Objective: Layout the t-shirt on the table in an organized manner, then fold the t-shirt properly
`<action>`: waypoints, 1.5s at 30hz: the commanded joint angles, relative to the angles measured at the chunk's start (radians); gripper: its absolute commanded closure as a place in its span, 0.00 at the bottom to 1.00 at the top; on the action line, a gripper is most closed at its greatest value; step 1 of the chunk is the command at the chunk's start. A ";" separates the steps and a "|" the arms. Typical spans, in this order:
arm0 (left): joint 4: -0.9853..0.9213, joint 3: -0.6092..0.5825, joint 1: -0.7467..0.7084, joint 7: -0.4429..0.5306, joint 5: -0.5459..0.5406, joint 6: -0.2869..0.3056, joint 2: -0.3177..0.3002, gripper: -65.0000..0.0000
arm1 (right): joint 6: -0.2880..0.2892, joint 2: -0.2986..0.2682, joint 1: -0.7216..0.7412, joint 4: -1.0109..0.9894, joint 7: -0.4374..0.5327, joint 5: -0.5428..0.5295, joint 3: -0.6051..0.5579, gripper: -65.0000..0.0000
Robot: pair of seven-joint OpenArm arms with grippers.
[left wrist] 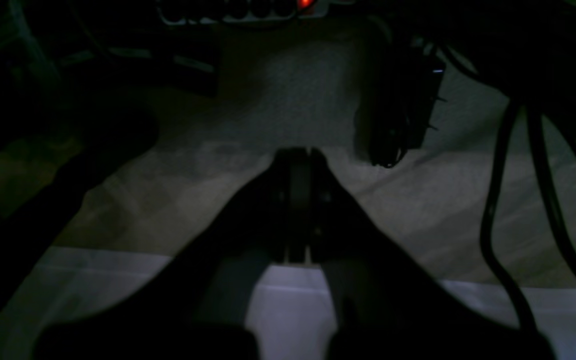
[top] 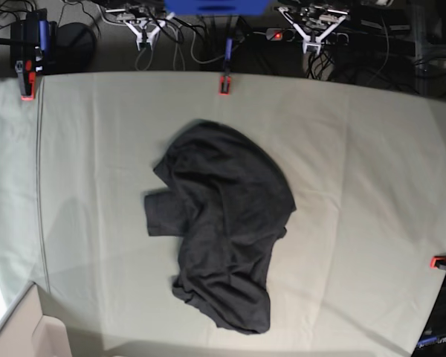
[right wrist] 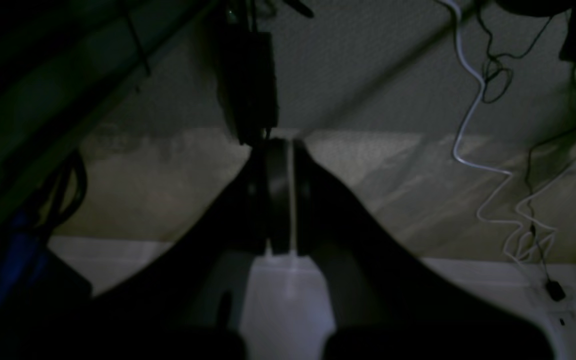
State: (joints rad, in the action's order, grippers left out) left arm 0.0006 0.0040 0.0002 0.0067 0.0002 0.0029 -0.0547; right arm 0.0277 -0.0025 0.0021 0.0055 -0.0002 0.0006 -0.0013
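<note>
The charcoal-black t-shirt [top: 223,223] lies crumpled in a heap near the middle of the table [top: 372,149], plain side up, with one sleeve sticking out to the left. Both grippers appear at the top of the base view. In the dim left wrist view my left gripper [left wrist: 299,152] is shut with nothing between its fingers, above a pale floor. The right wrist view is just as dark, and there my right gripper [right wrist: 283,144] is shut and empty too. No wrist view shows the shirt.
Red clamps [top: 224,84] [top: 27,89] [top: 442,261] grip the table cloth's edges. A cardboard box [top: 22,335] sits at the front left corner. A power strip [left wrist: 248,10] and black cables [left wrist: 498,200] show in the left wrist view; a white cable [right wrist: 473,100] and a black box [right wrist: 248,85] show in the right.
</note>
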 commanded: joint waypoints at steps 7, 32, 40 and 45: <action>-0.001 0.000 -0.001 -0.001 0.002 -0.007 -0.006 1.00 | -0.031 0.002 -0.015 0.003 -0.002 0.003 -0.001 1.00; -0.001 0.001 0.002 0.000 0.001 -0.007 0.026 1.00 | -0.031 0.003 -0.087 0.166 0.001 0.002 0.005 1.00; -0.001 0.001 -0.009 0.003 0.001 -0.007 0.054 1.00 | -0.031 0.002 -0.150 0.239 0.001 0.002 -0.003 1.00; -0.001 0.001 -0.018 0.003 0.001 -0.007 0.046 1.00 | -0.031 -0.001 -0.149 0.253 -0.001 0.002 -0.003 1.00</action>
State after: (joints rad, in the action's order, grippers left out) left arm -0.0006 0.0051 -0.0170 0.0082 -0.0006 -0.0002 -0.0055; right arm 0.0273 -0.0025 -0.1471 0.2535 -0.0044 0.0010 -0.0032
